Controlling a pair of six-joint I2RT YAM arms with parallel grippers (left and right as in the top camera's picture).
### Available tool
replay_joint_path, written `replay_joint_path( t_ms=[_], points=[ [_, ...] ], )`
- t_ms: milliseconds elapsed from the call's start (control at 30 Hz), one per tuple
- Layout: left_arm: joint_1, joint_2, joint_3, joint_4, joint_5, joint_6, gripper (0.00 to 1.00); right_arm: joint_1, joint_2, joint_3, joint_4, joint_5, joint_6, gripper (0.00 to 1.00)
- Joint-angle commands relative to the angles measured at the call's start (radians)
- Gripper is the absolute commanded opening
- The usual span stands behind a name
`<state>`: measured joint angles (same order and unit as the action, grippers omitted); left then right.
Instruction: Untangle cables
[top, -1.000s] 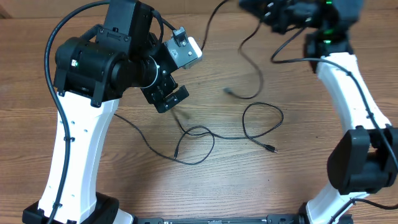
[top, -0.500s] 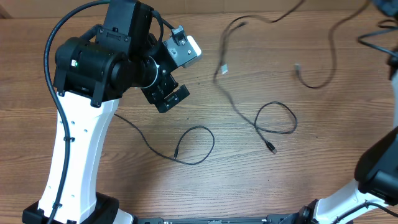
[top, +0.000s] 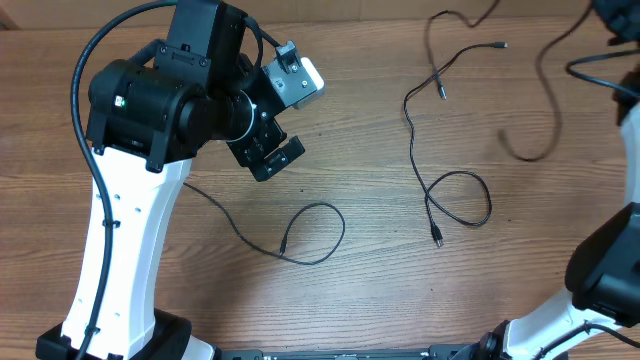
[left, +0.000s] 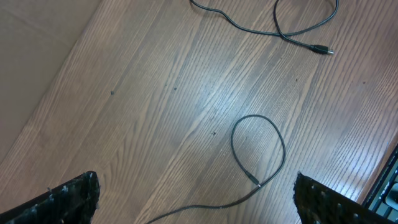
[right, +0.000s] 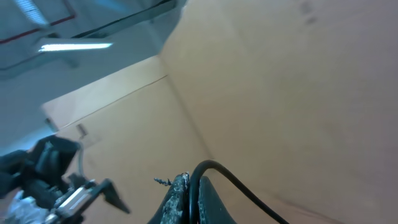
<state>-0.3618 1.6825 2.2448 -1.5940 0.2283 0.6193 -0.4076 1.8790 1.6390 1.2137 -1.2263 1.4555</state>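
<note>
One thin black cable lies on the wooden table in a loop, its tail running left under the left arm. It also shows in the left wrist view as a cable loop. My left gripper hovers above it, jaws wide open and empty, with fingertips at both lower corners. A second cable loops to the right with its plug toward the front, and rises to the back right. My right gripper is shut on a black cable, lifted high and pointing away from the table.
A blurred strand hangs at the far right. Two plug tips are near the back. The right arm's white link runs along the right edge. Cardboard walls border the table at the back.
The right arm has swung up and right, its gripper now out of the overhead view, dragging the second cable rightward and away from the looped cable. The left arm and the looped cable have not moved.
</note>
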Motion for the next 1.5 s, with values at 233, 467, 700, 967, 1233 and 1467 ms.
replay_joint_path(
  t_ms=[233,467,700,967,1233,1467],
  points=[
    [0.002,-0.003,0.011,-0.002,0.008,-0.017,1.0,0.073,-0.005,0.19,0.016,0.031,0.063,0.04],
    [0.002,-0.003,0.011,-0.002,0.008,-0.017,1.0,-0.016,-0.005,0.219,-0.005,0.145,0.059,0.04],
    [0.002,-0.003,0.011,-0.002,0.008,-0.017,1.0,-0.163,-0.005,0.219,-0.056,0.219,0.029,0.04],
    [0.002,-0.003,0.011,-0.002,0.008,-0.017,0.99,-0.274,-0.005,0.219,-0.275,0.178,-0.145,0.04],
    [0.002,-0.003,0.011,-0.002,0.008,-0.017,1.0,-0.274,-0.005,0.218,-0.575,0.154,-0.394,0.04],
    [0.002,-0.003,0.011,-0.002,0.008,-0.017,1.0,-0.272,-0.005,0.218,-0.689,0.151,-0.444,0.04]
  ],
)
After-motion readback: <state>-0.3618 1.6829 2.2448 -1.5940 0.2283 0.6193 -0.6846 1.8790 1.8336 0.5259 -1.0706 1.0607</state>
